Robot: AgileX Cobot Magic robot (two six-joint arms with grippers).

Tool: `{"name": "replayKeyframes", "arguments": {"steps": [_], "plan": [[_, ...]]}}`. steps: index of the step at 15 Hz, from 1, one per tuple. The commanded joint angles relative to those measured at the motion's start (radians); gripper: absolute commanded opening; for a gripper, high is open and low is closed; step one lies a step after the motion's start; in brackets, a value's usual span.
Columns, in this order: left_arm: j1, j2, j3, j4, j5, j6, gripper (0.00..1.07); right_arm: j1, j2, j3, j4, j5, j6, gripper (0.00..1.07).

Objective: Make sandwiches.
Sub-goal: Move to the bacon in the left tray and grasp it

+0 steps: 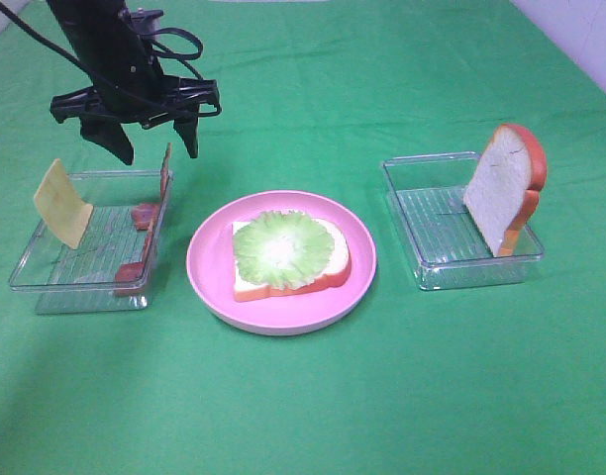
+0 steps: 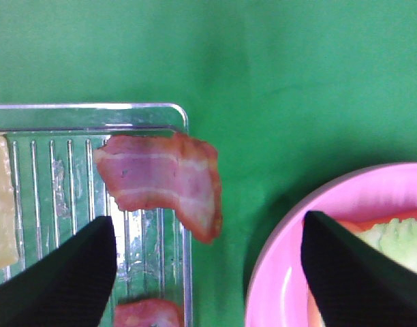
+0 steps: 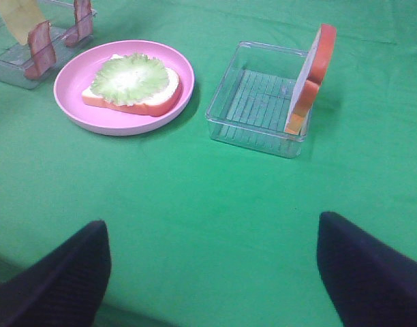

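**Sandwich half-built on plate; both grippers empty**

- Green cloth: matte and faintly creased, spread under both arms. A pale band is seen at its far corners; what it is cannot be told.
- Pink plate: round, smooth and glossy. It is set below the left gripper, off to that gripper's inner side, and well ahead of the right gripper.
- Left tray and right tray: clear plastic, rectangular, with ribbed floors. The far inner corner of the left tray is found beneath the left gripper. The right tray is seen ahead of the right gripper, well apart.
- Left gripper: black, jaws spread wide, nothing gripped, hung above the tray.
- Right gripper: only two dark, textured fingertips are shown, spread wide with nothing between them. It is out of the high view.
- Lower bread slice: white face, orange-red crust, laid flat on the plate.
- Lettuce: pale green and frilled, laid over that slice.
- Second bread slice: stood on edge against the right tray's outer wall.
- Cheese square: thin and yellow, tilted up in the left tray.
- Bacon strip: wavy, pink-red with pale streaks, propped on the tray's inner wall just below the left fingertips and apart from them. A second strip is partly cut off in the wrist view.
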Motion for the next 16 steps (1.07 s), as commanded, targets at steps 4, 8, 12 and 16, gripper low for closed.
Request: {"name": "replayKeyframes", "arguments": {"steps": [4,8,12,16], "plan": [[0.002,0.033,-0.006,-0.003,-0.004,-0.005,0.67,0.003,-0.023,0.003,-0.006,-0.001,0.01,0.76],[0.002,0.033,-0.007,0.013,-0.005,-0.005,0.53,0.003,-0.023,0.003,-0.006,-0.001,0.01,0.76],[0.002,0.033,-0.007,0.02,-0.008,-0.001,0.42,0.003,-0.023,0.003,-0.006,-0.001,0.01,0.76],[0.002,0.033,-0.007,0.037,-0.02,-0.001,0.18,0.003,-0.023,0.003,-0.006,-0.001,0.01,0.76]]}}
